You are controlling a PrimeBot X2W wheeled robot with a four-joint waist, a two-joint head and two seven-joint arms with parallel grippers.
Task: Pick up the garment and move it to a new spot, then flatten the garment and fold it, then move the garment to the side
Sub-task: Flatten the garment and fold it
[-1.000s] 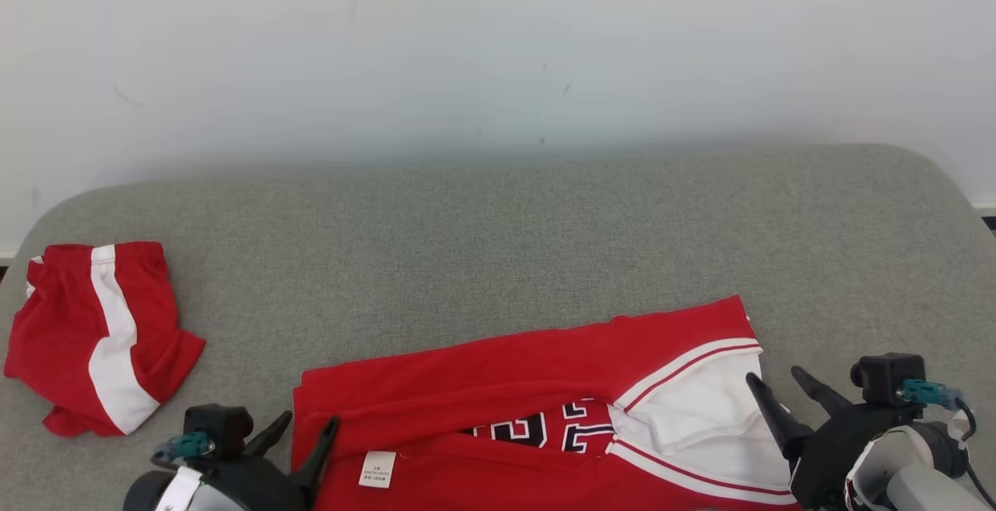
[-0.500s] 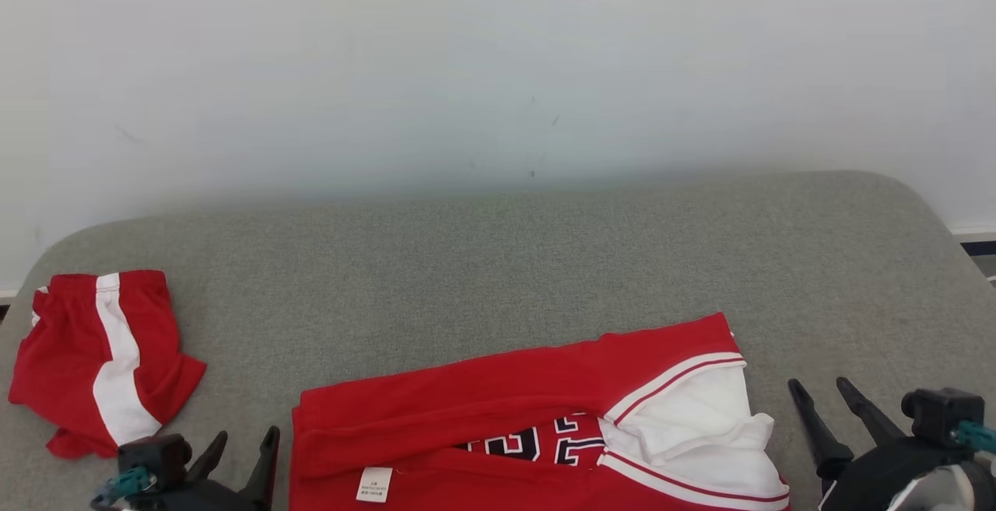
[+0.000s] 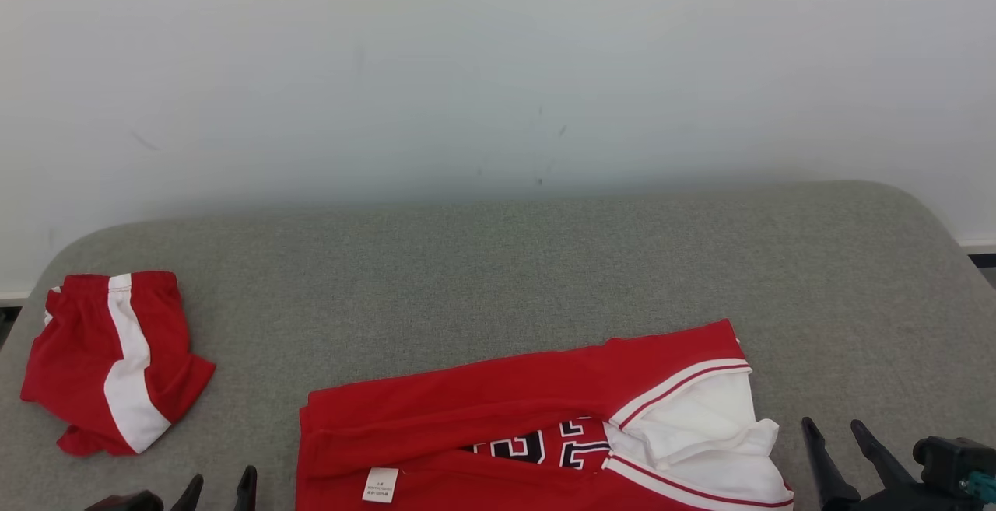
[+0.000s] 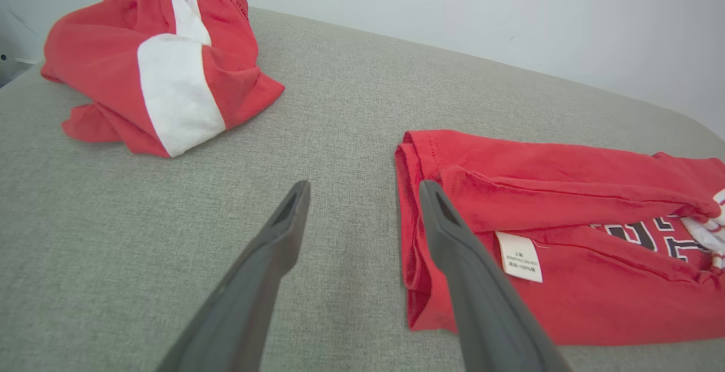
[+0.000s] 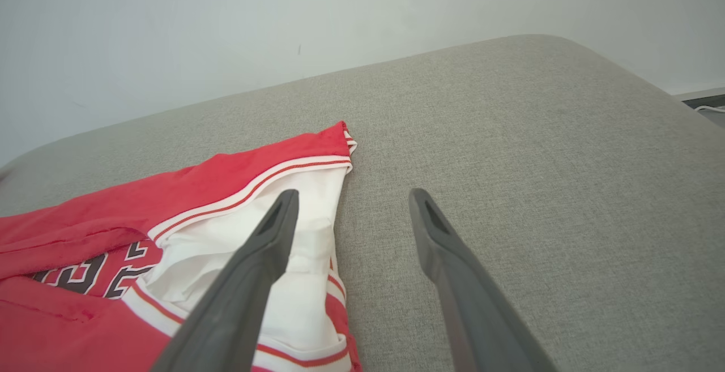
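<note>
Your left gripper (image 3: 220,488) sits low at the near left edge of the head view. Its two dark fingers are spread wide and hold nothing. They point away from you, just to the left of the garment (image 3: 498,402). In the left wrist view one finger crosses in front of the cloth's left edge, and you cannot tell if it touches.

Your right gripper (image 3: 832,429) sits low at the near right. Its fingers are spread wide too, with nothing between them. It is just to the right of the garment's white part (image 3: 700,418).

The garment is a red top with white bands. It lies folded on the grey cushion (image 3: 498,262), at the near middle, between your two grippers. A small white tag (image 3: 380,485) shows near its left end, and dark number shapes peek out of a gap in the fold.

Farther off on the left, well apart from the top, lies a pair of red shorts (image 3: 85,355) with a white stripe, bunched up.

Behind the cushion stands a pale wall (image 3: 498,68).
</note>
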